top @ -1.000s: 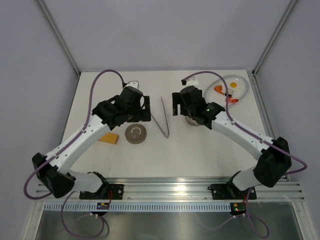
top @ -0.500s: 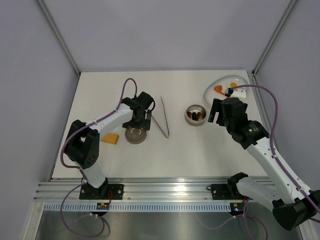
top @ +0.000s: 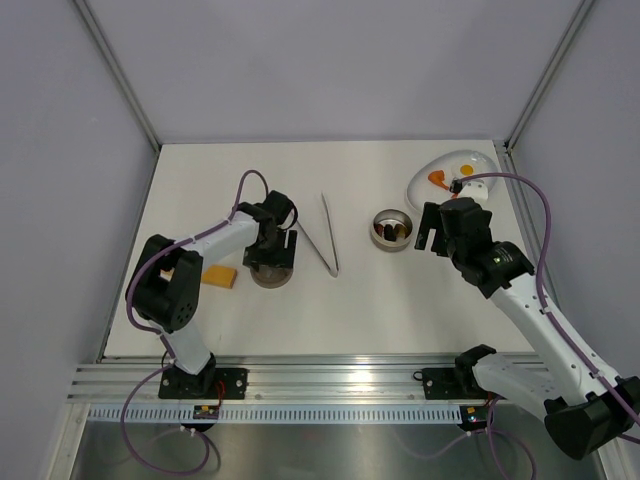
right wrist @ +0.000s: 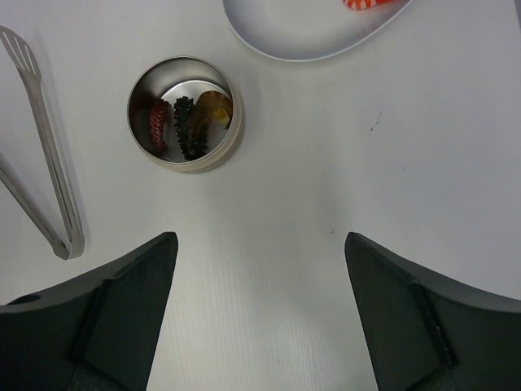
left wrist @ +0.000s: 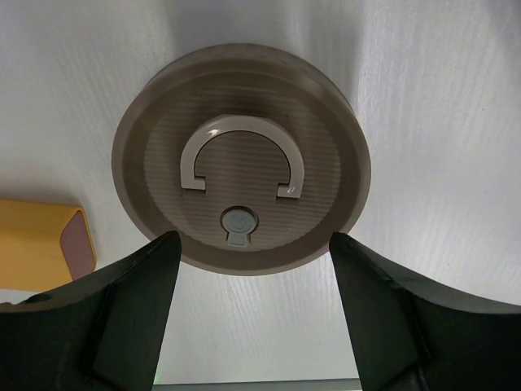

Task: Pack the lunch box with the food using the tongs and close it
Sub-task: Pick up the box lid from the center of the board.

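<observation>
White matte table (top: 400, 310), pale lilac-grey walls (top: 330, 70) on three sides, aluminium rail (top: 340, 378) along near edge.

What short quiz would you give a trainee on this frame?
1. True or false: the lid sits on the lunch box.
2. The tongs are: A) held in the right end effector; B) lying on the table between lid and lunch box; C) on the plate.
3. Which end effector has its jaws either side of the lid?
Key: 1 false; 2 B; 3 the left end effector.
</observation>
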You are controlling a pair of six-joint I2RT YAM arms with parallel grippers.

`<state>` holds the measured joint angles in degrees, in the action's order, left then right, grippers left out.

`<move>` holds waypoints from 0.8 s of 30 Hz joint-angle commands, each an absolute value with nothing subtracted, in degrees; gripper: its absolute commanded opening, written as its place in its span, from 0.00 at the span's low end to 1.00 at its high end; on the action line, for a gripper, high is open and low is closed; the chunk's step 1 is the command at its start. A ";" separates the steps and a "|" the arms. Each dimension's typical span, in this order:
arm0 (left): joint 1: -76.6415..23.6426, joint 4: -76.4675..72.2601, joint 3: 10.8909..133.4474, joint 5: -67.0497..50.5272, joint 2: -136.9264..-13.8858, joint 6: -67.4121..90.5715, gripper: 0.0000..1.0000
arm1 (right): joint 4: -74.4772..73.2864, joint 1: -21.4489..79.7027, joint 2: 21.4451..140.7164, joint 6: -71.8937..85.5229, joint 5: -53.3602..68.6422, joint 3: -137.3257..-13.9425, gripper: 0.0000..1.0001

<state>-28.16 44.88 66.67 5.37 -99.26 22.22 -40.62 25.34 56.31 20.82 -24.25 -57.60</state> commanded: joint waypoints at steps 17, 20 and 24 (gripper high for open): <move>-25.22 39.99 66.36 1.58 -101.16 20.04 0.73 | -39.81 25.40 57.22 22.41 -21.18 -57.04 0.91; -25.22 40.08 66.62 1.58 -101.51 20.13 0.73 | -39.90 25.40 57.04 22.41 -21.01 -56.95 0.91; -25.14 40.25 67.32 2.20 -102.22 20.48 0.72 | -40.17 25.40 57.30 22.59 -20.66 -56.95 0.91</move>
<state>-25.21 41.78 66.26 2.96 -101.47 20.93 -40.58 25.34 57.41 21.56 -21.30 -56.93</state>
